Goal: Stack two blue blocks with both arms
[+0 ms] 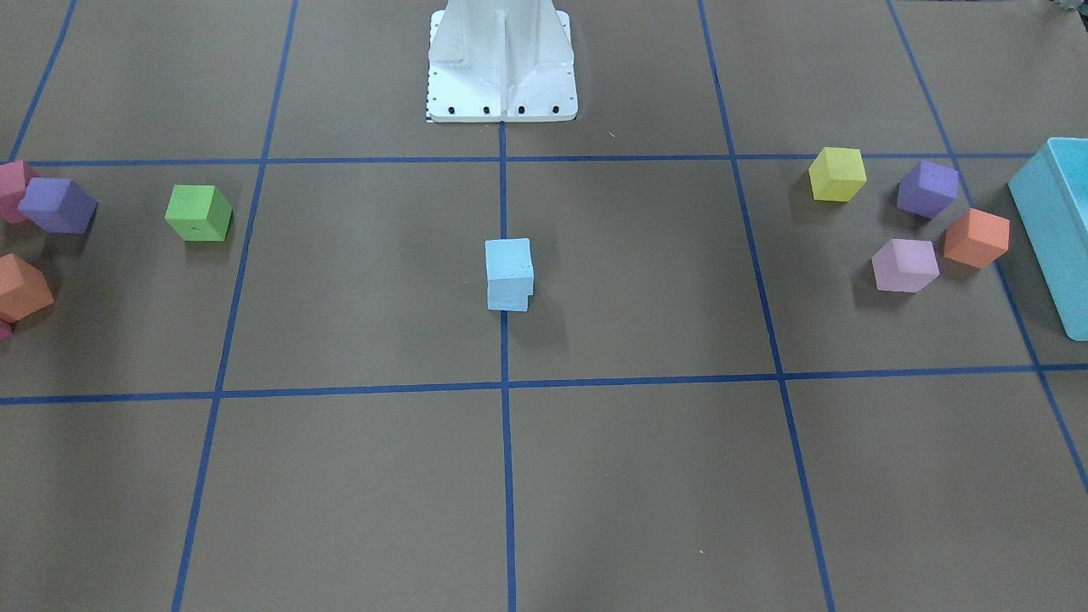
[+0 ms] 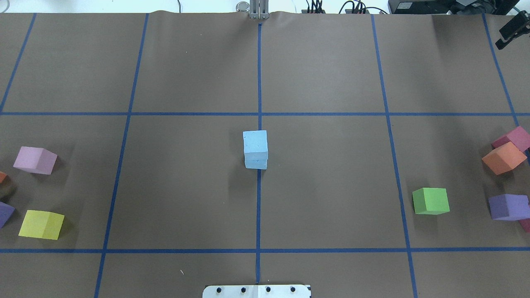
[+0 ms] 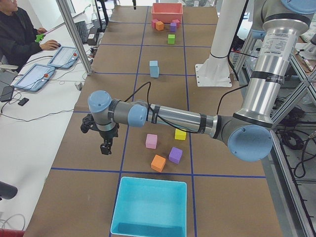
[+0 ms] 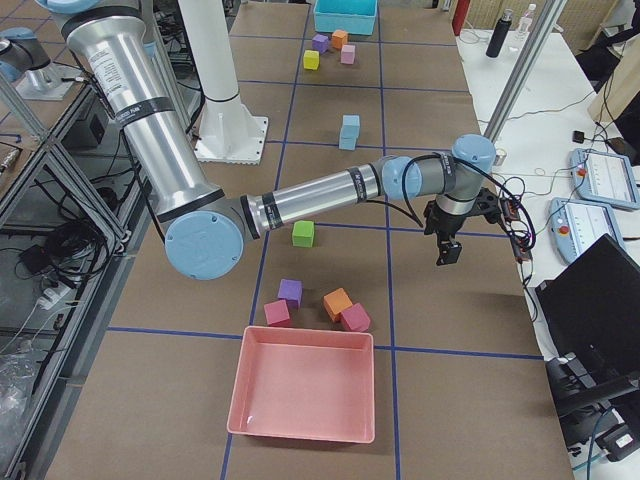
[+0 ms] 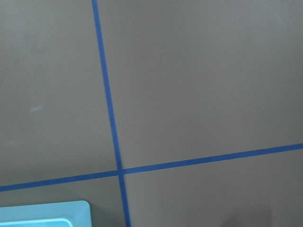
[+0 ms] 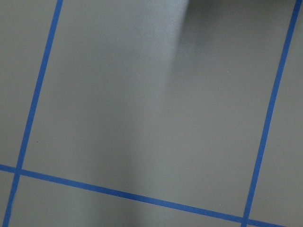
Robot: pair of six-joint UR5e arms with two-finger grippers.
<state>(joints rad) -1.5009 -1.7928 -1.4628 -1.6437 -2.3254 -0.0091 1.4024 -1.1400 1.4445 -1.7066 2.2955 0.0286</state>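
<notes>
The two pale blue blocks stand stacked at the table's middle on the blue centre line: the upper one [image 1: 508, 257] sits on the lower one [image 1: 508, 297], slightly offset. The stack also shows in the overhead view [image 2: 255, 142]. My left gripper [image 3: 103, 147] hangs over bare table far from the stack, near the operators' side, with nothing visible in it. My right gripper [image 4: 449, 252] hangs likewise at the other end. Both show clearly only in the side views, and both are open. The wrist views show only table, tape and, in the left one, a corner of the turquoise bin.
A turquoise bin [image 1: 1058, 221] stands on my left side, with yellow [image 1: 837, 174], purple [image 1: 926, 189], orange [image 1: 976, 238] and lilac [image 1: 904, 265] cubes. On my right side are a green cube [image 2: 430, 201], several other cubes and a pink bin [image 4: 305, 395]. Operators sit along the far side.
</notes>
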